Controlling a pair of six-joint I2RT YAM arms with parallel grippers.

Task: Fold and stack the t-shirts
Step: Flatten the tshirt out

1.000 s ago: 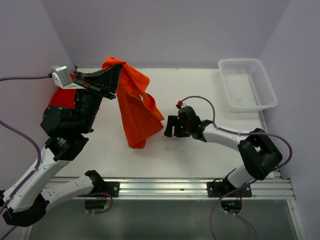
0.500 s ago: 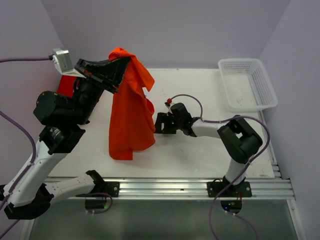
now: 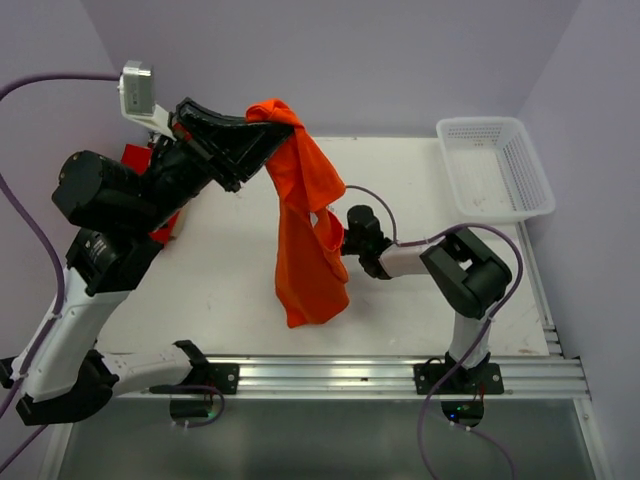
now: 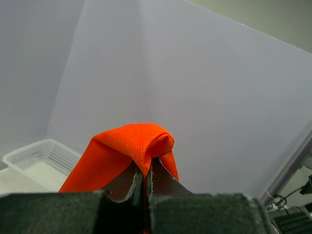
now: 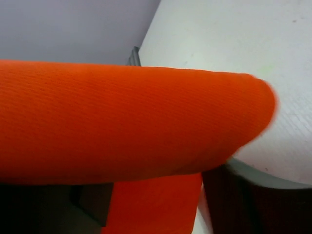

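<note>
The bright orange t-shirt [image 3: 305, 235] hangs in a long bunch above the table, its lower end near the front rail. My left gripper [image 3: 275, 118] is held high and shut on the shirt's top fold [image 4: 139, 144]. My right gripper [image 5: 161, 195] stands open at the shirt's right edge, about halfway down, and orange cloth fills the gap between its dark fingers [image 5: 243, 195]. From above, only its wrist [image 3: 362, 232] shows beside the cloth. The deeper red t-shirt [image 3: 133, 157] lies at the back left, mostly hidden behind my left arm.
A white mesh basket [image 3: 480, 125] stands at the table's back right corner and also shows low on the left in the left wrist view [image 4: 34, 158]. Lilac walls close the table on three sides. A metal rail [image 3: 330, 372] runs along the near edge.
My left gripper has risen and swung right, carrying the hanging orange shirt toward the table's middle. My right gripper has moved left until the shirt's edge sits between its open fingers.
</note>
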